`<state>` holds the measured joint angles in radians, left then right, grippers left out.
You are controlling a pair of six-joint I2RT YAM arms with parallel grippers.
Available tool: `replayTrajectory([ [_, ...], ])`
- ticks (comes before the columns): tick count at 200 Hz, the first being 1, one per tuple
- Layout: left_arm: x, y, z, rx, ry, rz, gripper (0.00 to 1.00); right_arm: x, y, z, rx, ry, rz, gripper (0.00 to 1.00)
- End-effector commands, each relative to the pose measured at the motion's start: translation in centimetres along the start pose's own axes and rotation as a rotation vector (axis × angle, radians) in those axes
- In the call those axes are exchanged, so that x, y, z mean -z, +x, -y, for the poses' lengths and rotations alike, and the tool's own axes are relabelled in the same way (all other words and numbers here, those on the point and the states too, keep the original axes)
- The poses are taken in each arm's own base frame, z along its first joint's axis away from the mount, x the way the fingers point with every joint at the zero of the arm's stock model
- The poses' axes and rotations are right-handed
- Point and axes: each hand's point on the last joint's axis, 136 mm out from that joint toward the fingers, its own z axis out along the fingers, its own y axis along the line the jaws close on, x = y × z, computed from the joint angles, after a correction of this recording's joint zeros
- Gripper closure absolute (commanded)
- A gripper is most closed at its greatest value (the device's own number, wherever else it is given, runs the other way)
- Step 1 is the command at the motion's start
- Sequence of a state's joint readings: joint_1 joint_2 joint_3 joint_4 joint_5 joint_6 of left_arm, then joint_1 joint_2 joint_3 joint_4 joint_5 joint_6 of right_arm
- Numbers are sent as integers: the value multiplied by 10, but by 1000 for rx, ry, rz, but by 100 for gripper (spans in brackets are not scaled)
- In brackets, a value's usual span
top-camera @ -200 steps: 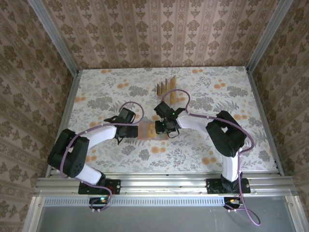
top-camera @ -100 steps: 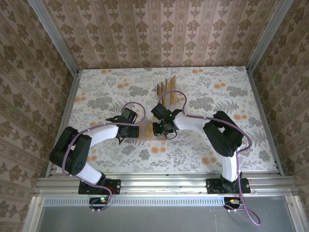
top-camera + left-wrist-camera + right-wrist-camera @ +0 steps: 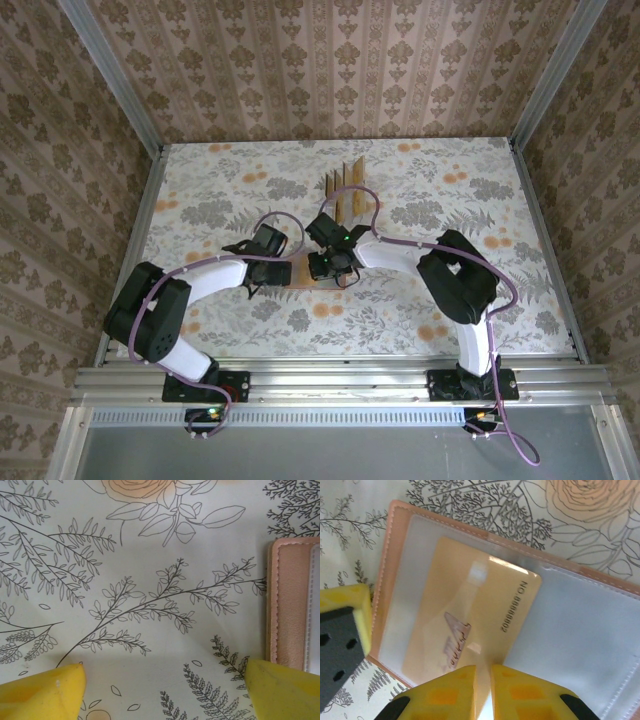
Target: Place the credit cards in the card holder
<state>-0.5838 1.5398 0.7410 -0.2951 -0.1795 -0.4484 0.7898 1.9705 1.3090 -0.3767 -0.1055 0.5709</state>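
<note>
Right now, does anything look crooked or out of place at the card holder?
No: the credit card at the tips of the closed right hand lies straight on the open card holder, its edges in line with the holder's. Whether it has slid in, I cannot tell. Nothing stands out.

From above, the card holder (image 3: 298, 272) lies partly hidden under the right gripper (image 3: 483, 672). That gripper's fingertips cover the near edge of the credit card (image 3: 470, 605). Beside the left gripper (image 3: 162, 692), the picture's edge cuts the holder off.

Left end effector (image 3: 165, 695) spread wide — right end effector (image 3: 483, 685) pinched nearly closed.
</note>
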Motion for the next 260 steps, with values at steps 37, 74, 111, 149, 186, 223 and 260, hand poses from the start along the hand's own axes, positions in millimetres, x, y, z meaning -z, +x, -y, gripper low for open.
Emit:
replayTrajectory([
  [37, 0, 6, 7, -15, 24, -22, 16, -5, 2, -10, 22, -7, -36, 83],
  [74, 10, -4, -6, 9, 1, 6, 15, 10, -9, -5, 18, 6, 2, 83],
  [111, 11, -9, -20, 30, -16, 3, 15, 17, -16, 5, 1, 20, 19, 83],
  [149, 4, -9, -20, 29, -17, -12, 15, 11, -15, 14, -15, 34, 11, 84],
  [186, -3, -7, -17, 27, -8, -25, 15, 4, -14, 12, -18, 23, -3, 84],
  [223, -7, -6, -12, 19, 5, -33, 16, -3, -13, 8, -21, 10, -14, 84],
  [260, -12, -4, -6, 10, 15, -37, 16, -8, -12, 2, -13, 0, -24, 85],
])
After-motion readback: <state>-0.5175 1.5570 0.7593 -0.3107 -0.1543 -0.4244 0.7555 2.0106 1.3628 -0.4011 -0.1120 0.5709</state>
